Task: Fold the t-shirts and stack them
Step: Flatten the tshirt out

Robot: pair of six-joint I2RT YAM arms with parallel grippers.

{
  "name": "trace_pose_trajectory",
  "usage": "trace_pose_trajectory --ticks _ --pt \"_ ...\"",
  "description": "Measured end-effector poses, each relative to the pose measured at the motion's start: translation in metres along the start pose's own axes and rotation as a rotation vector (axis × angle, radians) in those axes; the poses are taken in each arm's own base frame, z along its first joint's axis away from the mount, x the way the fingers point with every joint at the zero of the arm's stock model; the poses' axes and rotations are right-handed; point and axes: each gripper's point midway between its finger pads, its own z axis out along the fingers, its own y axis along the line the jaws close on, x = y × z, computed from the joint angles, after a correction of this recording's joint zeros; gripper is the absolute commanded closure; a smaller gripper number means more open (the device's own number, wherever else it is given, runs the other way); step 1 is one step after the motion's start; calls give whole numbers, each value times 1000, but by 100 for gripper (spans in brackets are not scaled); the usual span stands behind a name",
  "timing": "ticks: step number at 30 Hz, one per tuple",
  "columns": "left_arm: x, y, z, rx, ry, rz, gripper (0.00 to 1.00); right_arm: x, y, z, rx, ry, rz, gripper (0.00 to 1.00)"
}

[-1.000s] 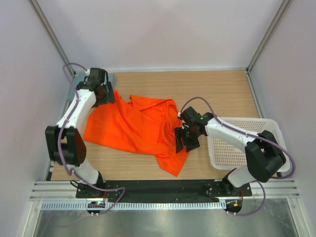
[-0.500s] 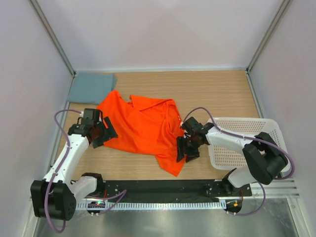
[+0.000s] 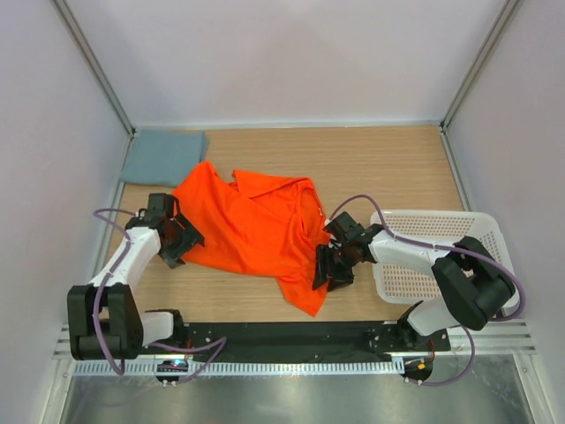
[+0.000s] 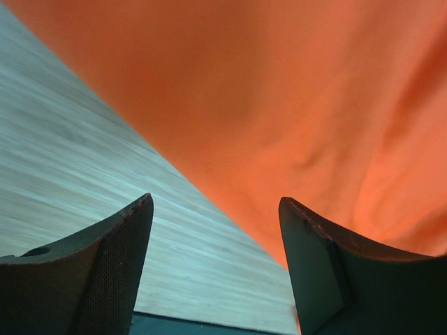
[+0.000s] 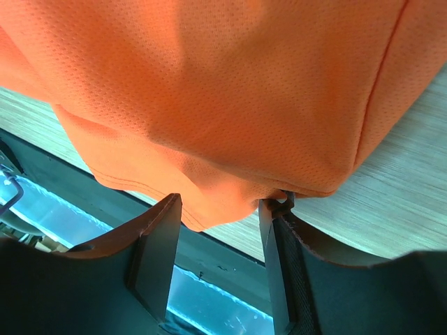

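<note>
The bright orange t-shirt lies crumpled and spread across the middle of the wooden table. The grey-blue t-shirt lies folded flat in the far left corner. My left gripper sits at the orange shirt's left edge. In the left wrist view this gripper is open over bare wood, and the orange shirt's hem runs just beyond its fingertips. My right gripper is at the shirt's right side. Its jaws stand open, and a hanging fold of orange cloth dips between the tips.
A white perforated basket stands at the right, close behind my right arm. A black rail runs along the near table edge. Grey walls close in the left, back and right sides.
My left arm swung from the far left corner, uncovering the grey-blue shirt, down to the orange shirt's left edge. My right gripper shifted slightly nearer along the shirt's right hem, its jaws narrowing a little.
</note>
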Motion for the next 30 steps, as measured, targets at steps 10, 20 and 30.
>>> trace_pose_trajectory --ticks 10,20,30 --pt "-25 35 37 -98 42 -194 39 0 1 0 -3 1 8 45" --pt "-34 25 45 -52 54 -211 80 1 1 1 10 25 9 41" --pt "-29 18 1 61 -46 -200 89 0 -2 0 27 25 -9 58"
